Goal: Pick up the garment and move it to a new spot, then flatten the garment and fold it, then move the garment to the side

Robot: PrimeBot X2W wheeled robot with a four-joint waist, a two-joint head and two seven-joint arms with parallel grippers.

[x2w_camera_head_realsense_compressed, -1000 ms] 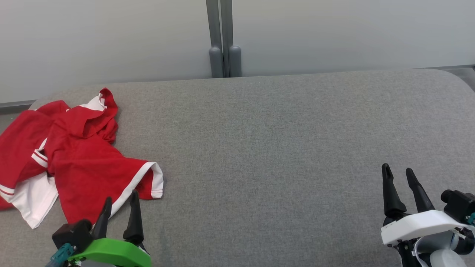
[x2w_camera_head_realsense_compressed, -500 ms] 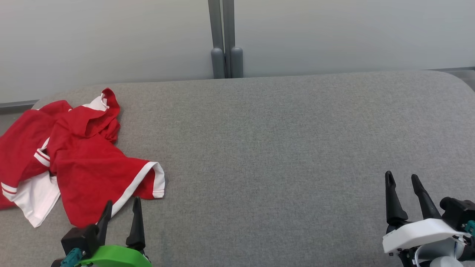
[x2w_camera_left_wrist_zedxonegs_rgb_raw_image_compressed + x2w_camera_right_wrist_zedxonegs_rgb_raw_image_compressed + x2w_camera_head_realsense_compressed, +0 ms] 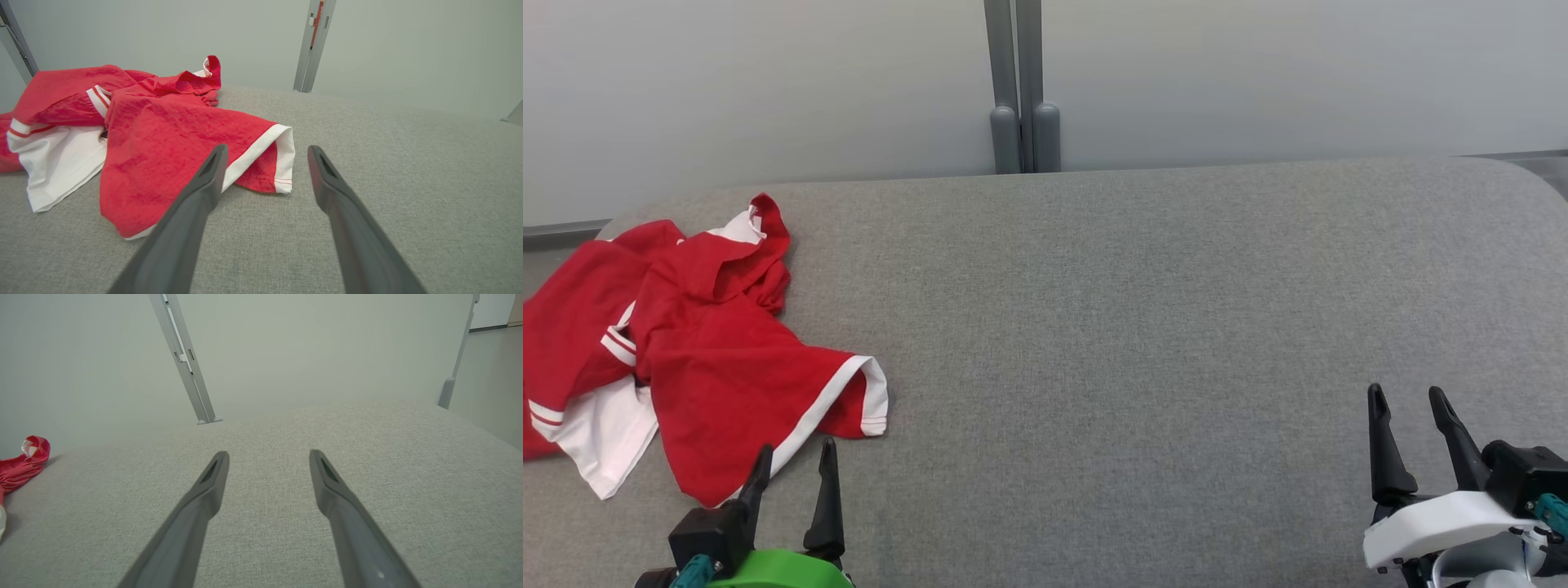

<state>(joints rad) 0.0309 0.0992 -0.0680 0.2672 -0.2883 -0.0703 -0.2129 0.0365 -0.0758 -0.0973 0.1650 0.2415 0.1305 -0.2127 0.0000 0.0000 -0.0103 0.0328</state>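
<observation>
Garment of red fabric with white trim (image 3: 703, 351): not yet taken up. Left gripper (image 3: 796, 445), its two long dark fingers parted and empty, hovers at the garment's near hem, apparently lined up for the first pick. The garment lies crumpled at the left end of the grey upholstered surface (image 3: 1135, 327). Right gripper (image 3: 1405, 389), likewise spread and empty, hangs well apart at the right end. Path toward the middle judged unobstructed. A grey post (image 3: 1021, 82) stands behind the surface, against pale panels.

Bright, even, diffuse light; shadows faint. Head view sharp; wrist views bowed at edges.
</observation>
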